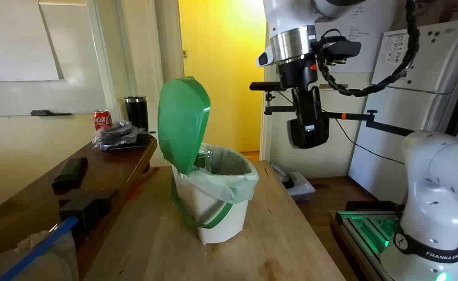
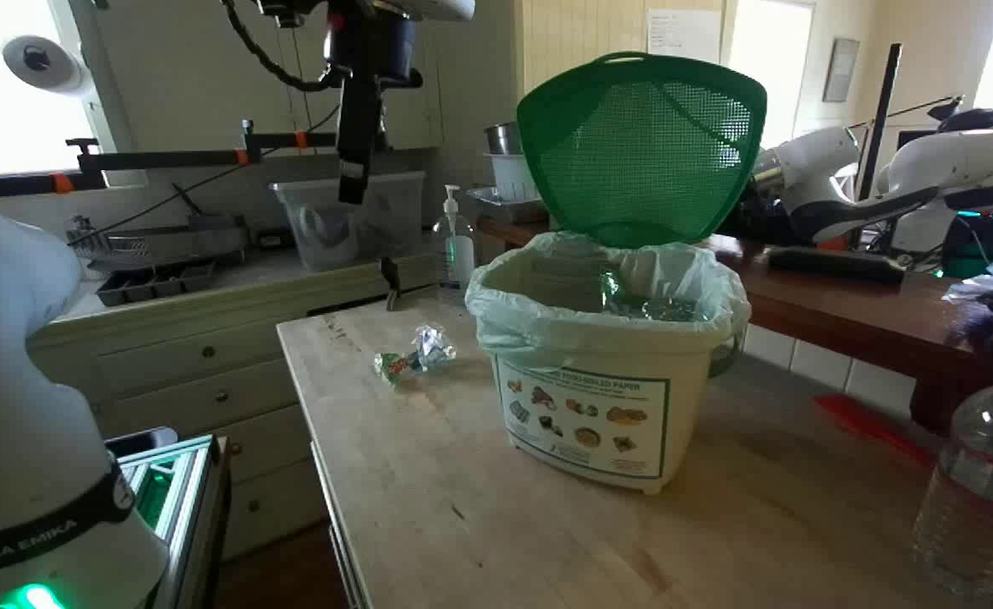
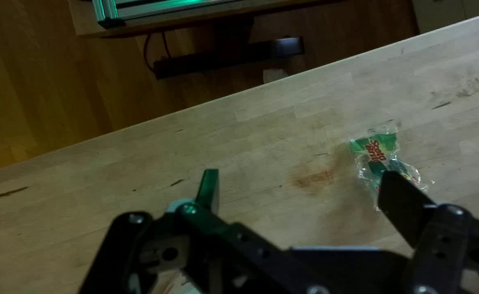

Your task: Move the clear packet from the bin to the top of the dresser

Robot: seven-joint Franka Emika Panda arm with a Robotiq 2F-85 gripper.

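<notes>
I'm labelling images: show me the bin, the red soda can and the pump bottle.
Bin (image 2: 585, 419): in an exterior view, on its labelled wall.
Red soda can (image 1: 102, 120): in an exterior view, on its printed side.
Pump bottle (image 2: 453, 249): in an exterior view, on its body.

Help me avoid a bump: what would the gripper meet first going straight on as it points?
Likely the wooden dresser top, seen beyond the spread jaws of the gripper; with depth unclear, one jaw may brush the red-lettered plastic wrapper.
</notes>
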